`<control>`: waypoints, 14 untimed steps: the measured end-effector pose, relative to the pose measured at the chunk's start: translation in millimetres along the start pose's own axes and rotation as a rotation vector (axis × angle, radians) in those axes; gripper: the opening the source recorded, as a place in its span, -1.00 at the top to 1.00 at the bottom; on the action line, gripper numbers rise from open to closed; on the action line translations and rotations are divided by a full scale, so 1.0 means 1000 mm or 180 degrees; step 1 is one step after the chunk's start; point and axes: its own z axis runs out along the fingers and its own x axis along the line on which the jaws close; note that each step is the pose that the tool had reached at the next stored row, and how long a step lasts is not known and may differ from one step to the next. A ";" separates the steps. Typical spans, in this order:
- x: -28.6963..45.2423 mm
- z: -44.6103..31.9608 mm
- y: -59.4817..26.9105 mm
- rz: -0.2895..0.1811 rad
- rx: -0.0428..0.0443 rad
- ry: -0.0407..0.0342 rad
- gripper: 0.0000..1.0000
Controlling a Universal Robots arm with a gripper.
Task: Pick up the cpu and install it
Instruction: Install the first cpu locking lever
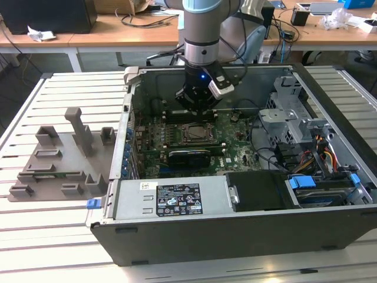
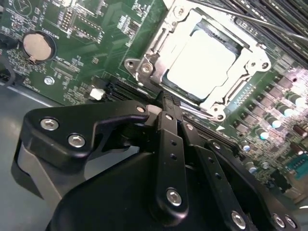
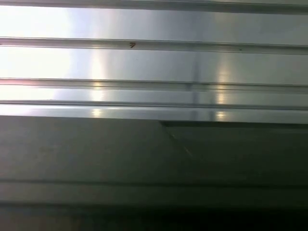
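Exterior view: arm reaches down into the open PC case (image 1: 330, 236) on the slatted bench (image 1: 59, 247). Tool (image 1: 197, 107) hangs just above the socket (image 1: 197, 133) on the motherboard (image 1: 235, 147); grey fixture (image 1: 62, 159) sits at this view's left.

Second wrist view: cpu (image 2: 202, 65) lies flat in the socket frame (image 2: 144, 67), just beyond the tool (image 2: 168, 103). Fingers (image 2: 171, 144) pressed together, narrow, holding nothing; not touching cpu.

First wrist view: bench slats (image 3: 154, 62), dark case edge (image 3: 154, 159).
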 end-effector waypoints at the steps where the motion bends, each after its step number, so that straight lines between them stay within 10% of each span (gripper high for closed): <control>1: -0.0024 0.0010 0.0000 0.0000 0.0000 0.0000 0.79; 14: -0.0058 0.0074 -0.0009 0.0000 0.0009 0.0001 0.79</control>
